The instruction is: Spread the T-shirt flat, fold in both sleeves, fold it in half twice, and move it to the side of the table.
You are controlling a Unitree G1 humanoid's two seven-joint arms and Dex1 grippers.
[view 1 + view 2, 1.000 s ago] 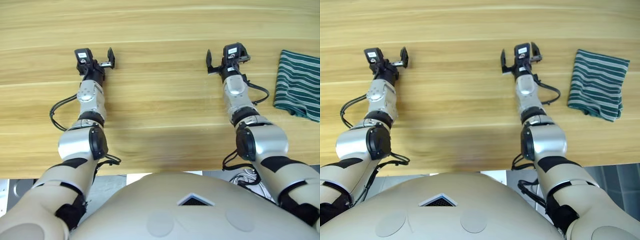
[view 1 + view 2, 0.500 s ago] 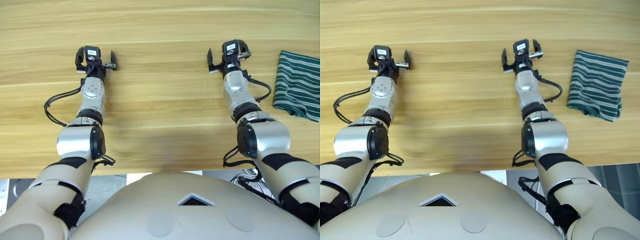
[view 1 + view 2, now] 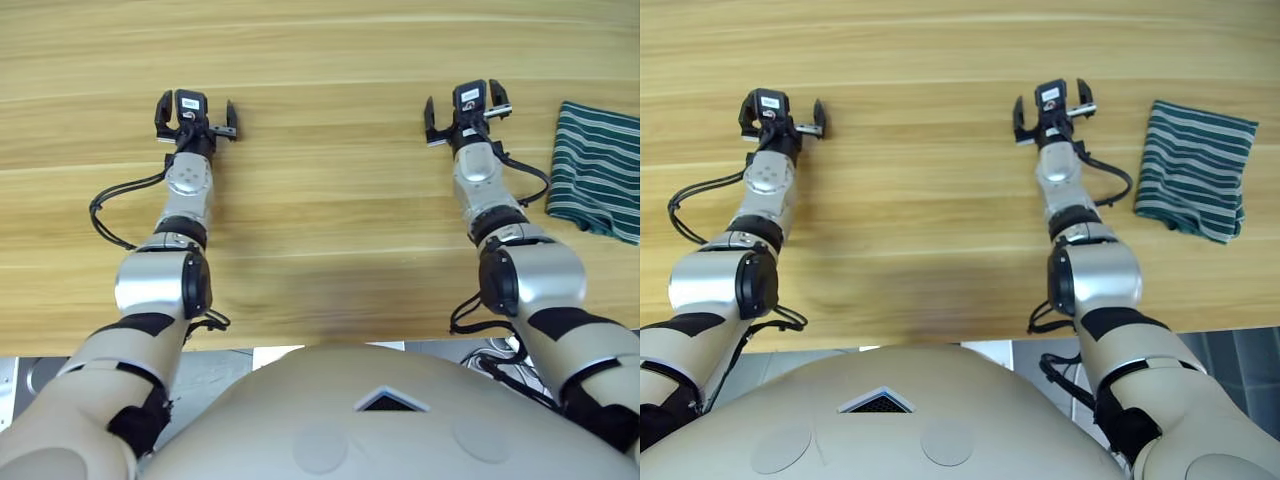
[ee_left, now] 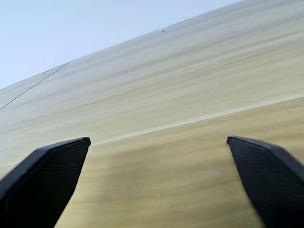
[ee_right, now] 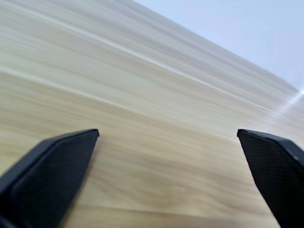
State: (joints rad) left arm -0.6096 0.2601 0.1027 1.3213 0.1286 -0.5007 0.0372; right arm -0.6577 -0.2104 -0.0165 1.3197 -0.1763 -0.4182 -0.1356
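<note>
T-shirt (image 3: pixel 598 168) first: from the head camera it lies as a small green, white-striped bundle at the right side of the table (image 3: pixel 320 50), roughly at 2 o'clock from the robot and at 3 o'clock from the right gripper (image 3: pixel 467 97), near it but not touching. It looks folded down to a compact packet and set aside, so I'd judge the job close to done. It is soft, light cloth, likely to sag and slide apart if lifted by one corner; a hold on the thick folded edge facing the robot, or two holds at opposite edges, seems safest. The left gripper (image 3: pixel 196 100) sits well apart at about 10 o'clock, over bare wood. Both have their fingers spread and carry nothing. Nothing stands between the right gripper and the cloth.

Over the left wrist, the left gripper's two dark fingers (image 4: pixel 42 180) stand wide with only pale wood grain between them and a plain wall beyond.

Over the right wrist it is much the same: fingers (image 5: pixel 47 166) parted, nothing held, wood planks running off toward a bright wall.
</note>
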